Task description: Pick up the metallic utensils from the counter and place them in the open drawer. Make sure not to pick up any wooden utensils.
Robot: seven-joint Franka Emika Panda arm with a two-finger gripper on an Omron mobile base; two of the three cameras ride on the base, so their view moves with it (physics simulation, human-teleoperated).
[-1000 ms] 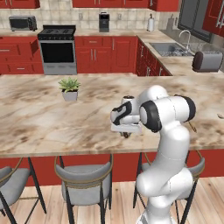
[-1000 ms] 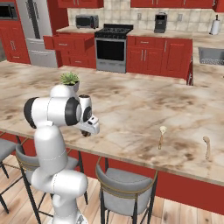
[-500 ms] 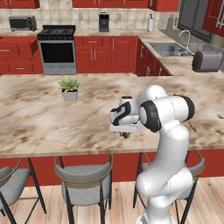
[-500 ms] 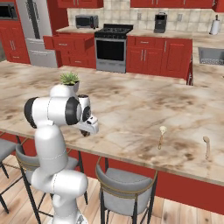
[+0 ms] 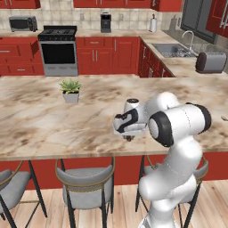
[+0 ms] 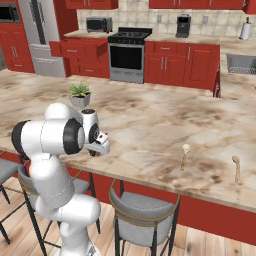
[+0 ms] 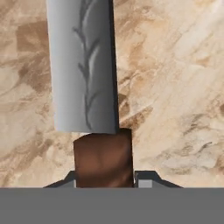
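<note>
End effector (image 7: 105,181) clamps knife (image 7: 85,70) by brown handle, grey blade pointing away over marbled counter (image 7: 175,87); wooden utensils (image 6: 184,156) well apart.

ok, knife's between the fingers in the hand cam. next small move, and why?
Probably keep the grip closed and carry on lifting straight up. In the hand view the knife is held just above the counter with its brown handle between the gripper fingertips, which sit close on either side.

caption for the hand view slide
Knife, grey blade and dark handle, between the gripper fingers above the marbled counter.
</note>
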